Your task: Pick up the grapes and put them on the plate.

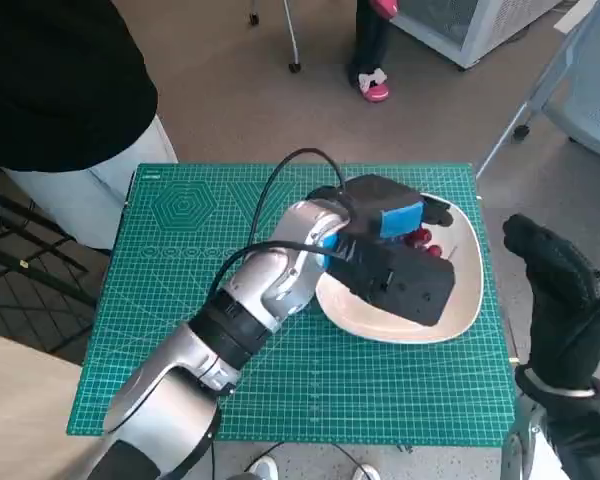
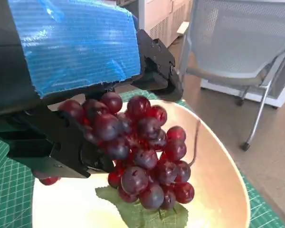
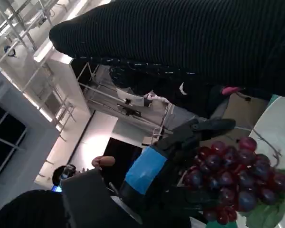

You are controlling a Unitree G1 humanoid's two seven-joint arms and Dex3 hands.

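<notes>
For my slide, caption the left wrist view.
Left hand holds red grapes over the cream plate.

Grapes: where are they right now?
The grapes are in the left hand, just above the plate on the right side of the green mat; the head view shows only a few, beside the hand.
</notes>
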